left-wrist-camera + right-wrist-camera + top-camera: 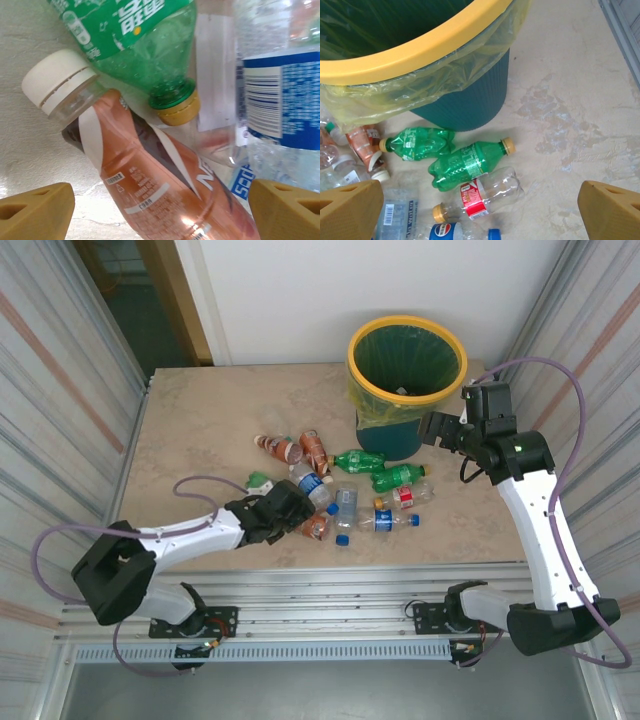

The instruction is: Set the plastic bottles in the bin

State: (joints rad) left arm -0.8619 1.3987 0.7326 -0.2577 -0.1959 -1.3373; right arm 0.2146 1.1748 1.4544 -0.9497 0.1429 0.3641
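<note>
Left tool [300,508] is down low over the bench [200,430], nosed into the near-left end of the plastic bottles [345,485] scattered mid-frame in the top view. On its wrist camera the fingers [35,212] sit wide at the bottom corners, released. A brown-orange bottle [165,185] lies between them, its white cap [57,80] at the upper left. The pads look clear of it, though the frame's lower edge cuts the view.

A green bottle [145,45] lies across the top, yellow cap pointing down.

Right tool [432,428] hangs just right of the bin [407,400], jaws spread, nothing in them. The bin stands upper centre-right, just beyond the far bottles.

Open room: the left and upper-left of the bench are bare, and a bare strip runs from the bin's right side to the side wall [600,340].

Tight spot: a blue cap [343,539] lies nearest the bench's front edge.
</note>
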